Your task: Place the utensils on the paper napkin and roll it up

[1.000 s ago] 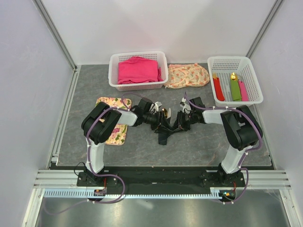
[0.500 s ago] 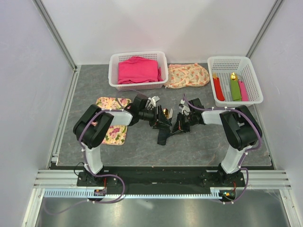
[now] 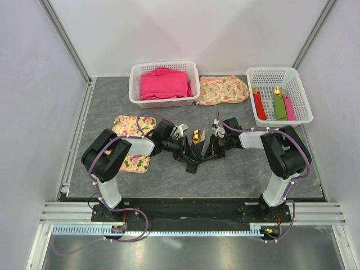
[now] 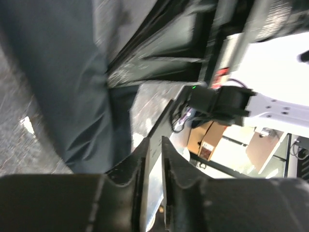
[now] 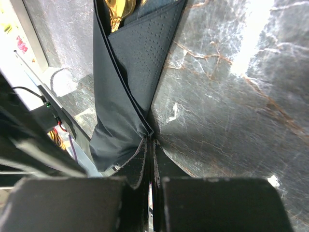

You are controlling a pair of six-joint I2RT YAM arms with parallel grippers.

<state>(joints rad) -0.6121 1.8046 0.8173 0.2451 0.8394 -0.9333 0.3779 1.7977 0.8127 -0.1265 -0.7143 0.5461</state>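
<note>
Right claw (image 5: 150, 147) is clamped on the napkin's (image 5: 128, 82) edge, utensils (image 5: 118, 12) inside the fold; left claw (image 4: 153, 145), jaws narrowly apart, sits beside the napkin.

A: Overhead view: fixed high, behind the arm bases (image 3: 109, 209), tilted down over the whole surface (image 3: 101, 107). And the wrists?

B: Left wrist: very close, rolled sideways, looking out along its own jaws, paper napkin (image 4: 82, 96) just left of them. Right wrist: equally close, looking down past its jaws onto the surface, napkin spreading ahead.

A: Overlap?

B: Napkin in all three; gold heads of the utensils (image 5: 118, 12), far ahead of the right jaws, also seen from above.
</note>
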